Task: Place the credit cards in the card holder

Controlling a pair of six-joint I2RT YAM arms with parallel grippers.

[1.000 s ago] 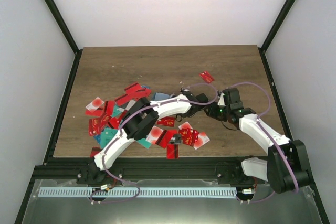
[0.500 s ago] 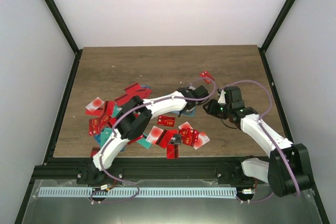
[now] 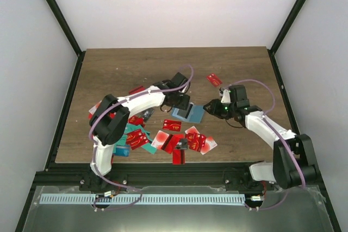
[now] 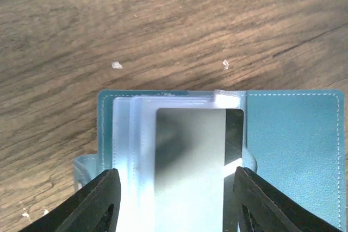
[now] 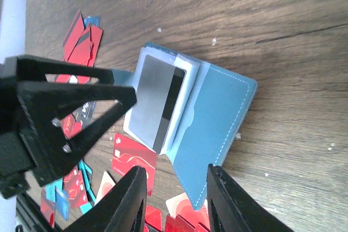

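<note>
The teal card holder [image 3: 194, 113] lies open on the wood. A grey credit card with a dark stripe [image 4: 190, 156] rests on its pale inner sleeves, and the teal cover [image 4: 293, 145] is spread to the right. My left gripper [image 4: 176, 199] is open and straddles that card with a gap on the left only, its right finger over the striped edge. In the right wrist view the card holder [image 5: 217, 123] has its cover corner between the fingers of my open right gripper [image 5: 176, 199], and they do not pinch it. Red and teal credit cards [image 3: 179, 140] lie scattered around.
A lone red card [image 3: 214, 79] lies behind the right gripper [image 3: 211, 108]. More cards [image 3: 133, 134] are heaped under the left arm toward the table's left. A red card [image 5: 133, 158] lies just beside the holder. The left gripper's black fingers [image 5: 65, 112] stand close to the holder's sleeves.
The left arm swung left and back, uncovering the card holder, and its gripper opened wider. The right gripper shifted slightly left and opened a little.
</note>
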